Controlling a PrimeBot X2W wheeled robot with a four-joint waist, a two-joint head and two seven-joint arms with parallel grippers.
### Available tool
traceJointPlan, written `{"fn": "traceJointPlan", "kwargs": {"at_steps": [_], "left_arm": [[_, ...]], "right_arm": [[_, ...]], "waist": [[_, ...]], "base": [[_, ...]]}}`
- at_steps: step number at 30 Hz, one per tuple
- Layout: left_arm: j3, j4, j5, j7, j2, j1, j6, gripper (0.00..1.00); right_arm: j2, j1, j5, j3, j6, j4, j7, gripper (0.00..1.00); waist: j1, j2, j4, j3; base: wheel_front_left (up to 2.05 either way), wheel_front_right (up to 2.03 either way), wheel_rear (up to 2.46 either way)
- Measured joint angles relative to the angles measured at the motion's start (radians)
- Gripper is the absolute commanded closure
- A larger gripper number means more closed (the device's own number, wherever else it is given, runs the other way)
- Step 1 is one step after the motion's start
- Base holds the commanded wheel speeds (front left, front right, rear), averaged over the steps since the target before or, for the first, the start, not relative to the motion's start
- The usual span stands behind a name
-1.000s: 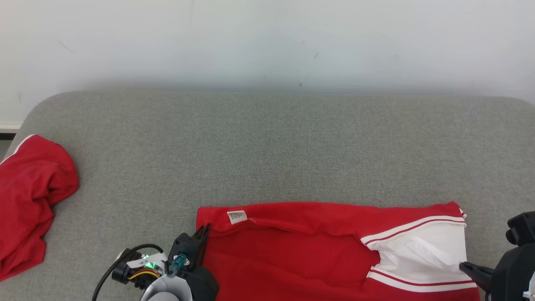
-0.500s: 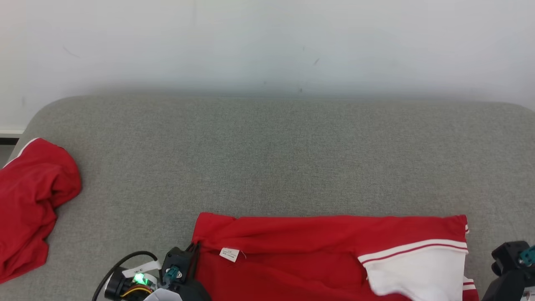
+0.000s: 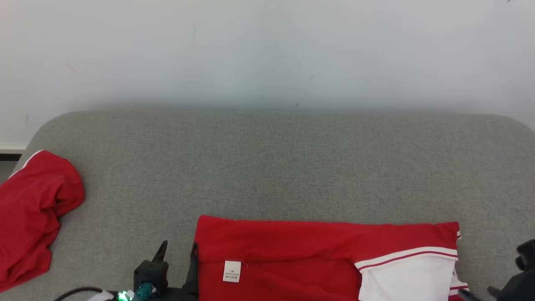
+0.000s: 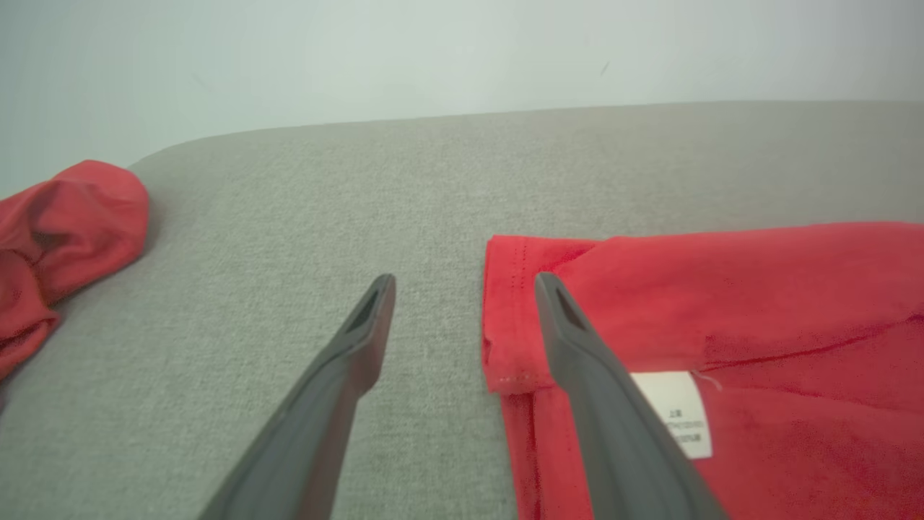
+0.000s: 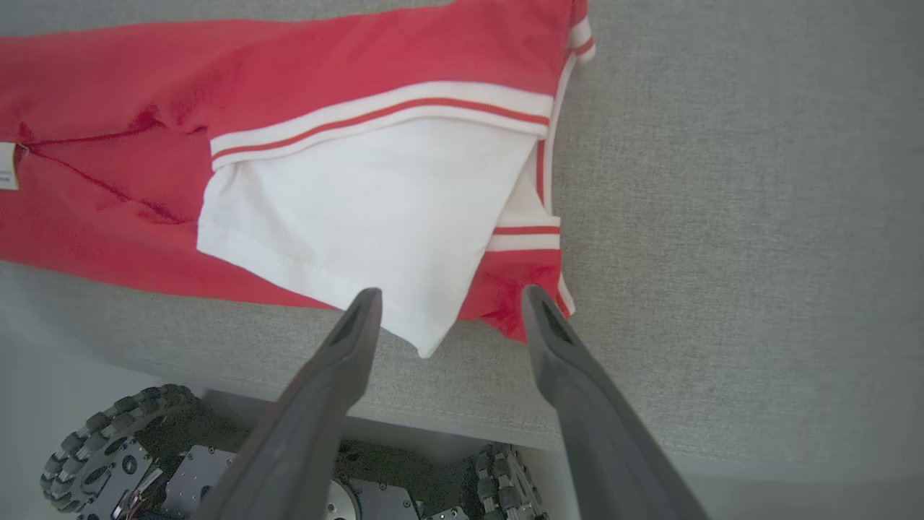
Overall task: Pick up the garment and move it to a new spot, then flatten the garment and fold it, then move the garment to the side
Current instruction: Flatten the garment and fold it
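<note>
while left gripper (image 4: 465, 278) and right gripper (image 5: 446, 292) gape empty at either end of the garment (image 3: 292, 246), lift away without snagging it.

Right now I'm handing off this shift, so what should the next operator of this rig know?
Left gripper: open, empty, at the left edge of the garment.
Right gripper: open, empty, at its right near corner.
The garment lies as a folded band at the near edge of the grey surface. Another red cloth lies crumpled far left.
Done: flattened, folded.
To do: move it to the side.
</note>
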Motion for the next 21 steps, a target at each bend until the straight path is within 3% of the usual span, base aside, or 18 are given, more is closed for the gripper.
{"fn": "traceJointPlan", "kwargs": {"at_steps": [5,10,16,21], "left_arm": [[0.146,-0.295,0.051,0.000,-0.002,0.151,-0.017,0.00],[0.260,-0.480,0.080,0.000,-0.051,0.260,-0.084,0.00],[0.263,-0.554,0.137,0.000,-0.095,0.315,-0.155,0.00],[0.240,-0.551,0.170,0.000,-0.106,0.315,-0.152,0.00]], "right_arm": [[0.060,-0.049,-0.101,-0.080,0.000,0.048,-0.107,0.00],[0.127,-0.097,-0.164,-0.097,0.000,0.133,-0.160,0.00],[0.193,-0.159,-0.276,-0.172,0.000,0.302,-0.219,0.00],[0.217,-0.223,-0.328,-0.191,0.000,0.400,-0.234,0.00]], "waist": [[0.0000,0.0000,0.014,-0.004],[0.0001,0.0000,0.036,-0.007],[0.0000,0.0000,0.072,-0.001],[0.0001,0.0001,0.090,0.031]], "base": [[0.00,0.00,0.00],[0.00,0.00,0.00],[0.00,0.00,0.00],[0.00,0.00,0.00]]}}
